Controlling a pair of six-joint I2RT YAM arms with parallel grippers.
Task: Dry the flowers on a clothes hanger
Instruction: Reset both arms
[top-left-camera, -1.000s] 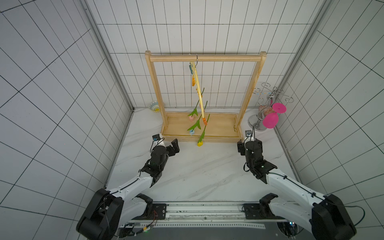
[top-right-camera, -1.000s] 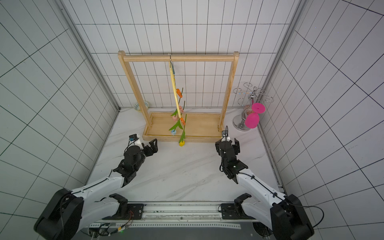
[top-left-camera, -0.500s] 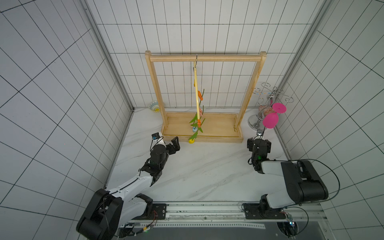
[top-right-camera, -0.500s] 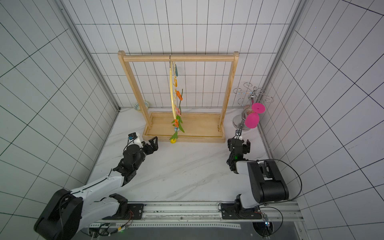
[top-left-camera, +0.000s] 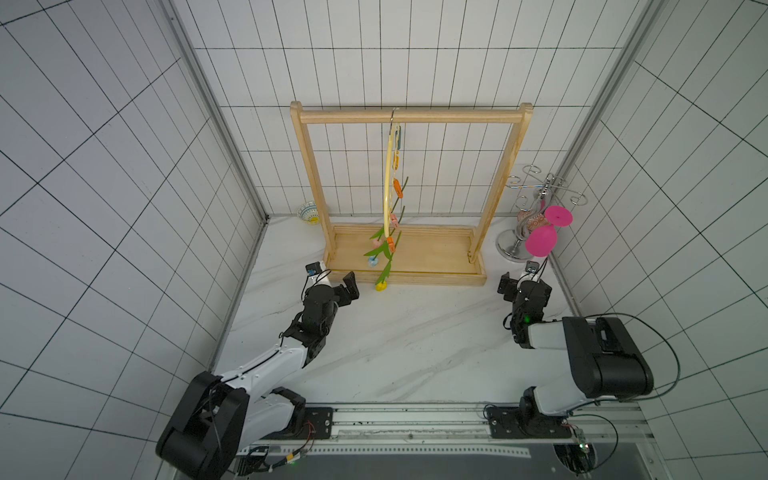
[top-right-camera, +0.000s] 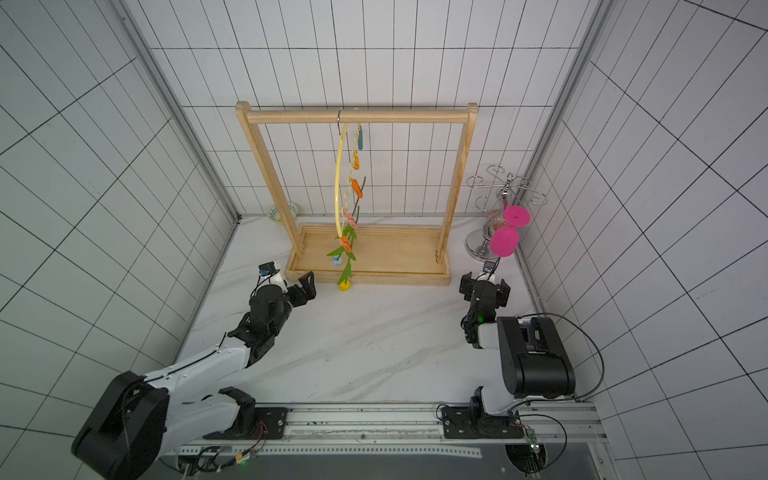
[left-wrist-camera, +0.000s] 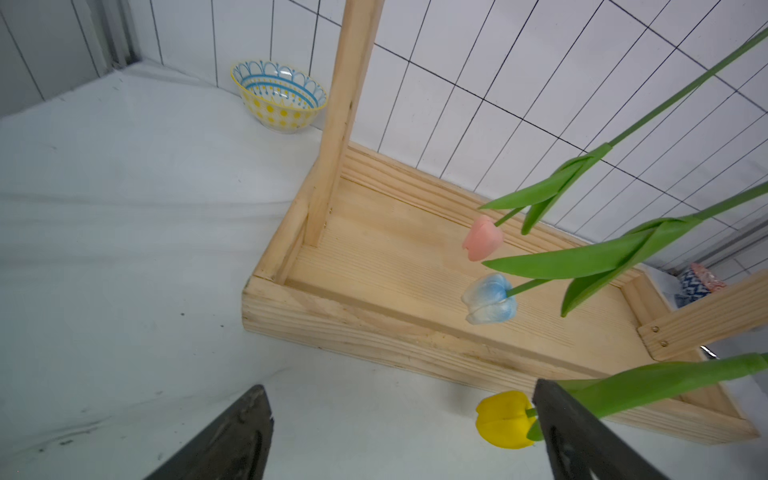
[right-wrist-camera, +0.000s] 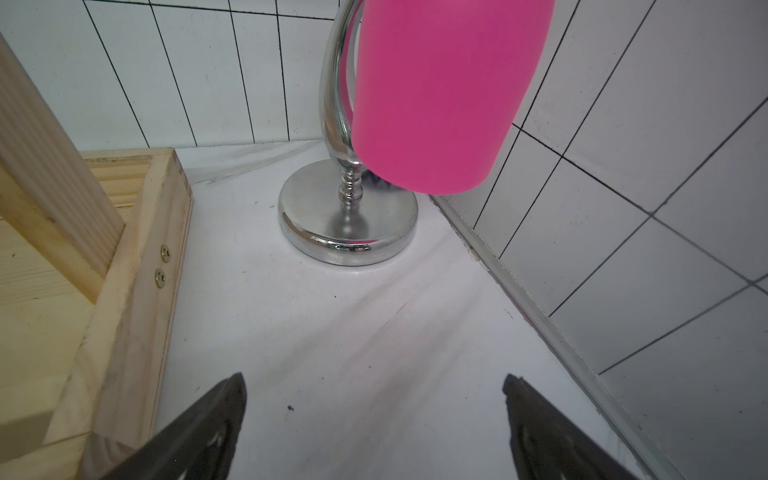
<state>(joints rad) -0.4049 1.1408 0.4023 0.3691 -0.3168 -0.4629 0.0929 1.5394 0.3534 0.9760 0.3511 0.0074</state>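
Hanging head-down from the clothes hanger (top-left-camera: 387, 183), the flowers (top-left-camera: 383, 253) are clipped by their stems, and the hanger's hook sits over the top rail of the wooden rack (top-left-camera: 457, 116). My left gripper (left-wrist-camera: 399, 395) has its jaws wide apart with nothing between them. Ahead of it dangle three tulips: the pink head (left-wrist-camera: 482, 237) and pale blue head (left-wrist-camera: 490, 298) farther off over the rack's tray (left-wrist-camera: 374, 266), the yellow head (left-wrist-camera: 505, 419) nearest. The yellow head is just beside one finger (left-wrist-camera: 582, 440), and I cannot tell whether it touches.

My right gripper (right-wrist-camera: 374, 380) is likewise spread open and empty, well apart from the flowers, facing the magenta goblet (right-wrist-camera: 440, 95) on its chrome stand (right-wrist-camera: 347, 224).

I judge the hanging done — the step in hand is clearing the arms away. The next move, as I see it, calls for drawing the left gripper straight back from the yellow head without brushing stem or leaf — otherwise the hanger may swing.
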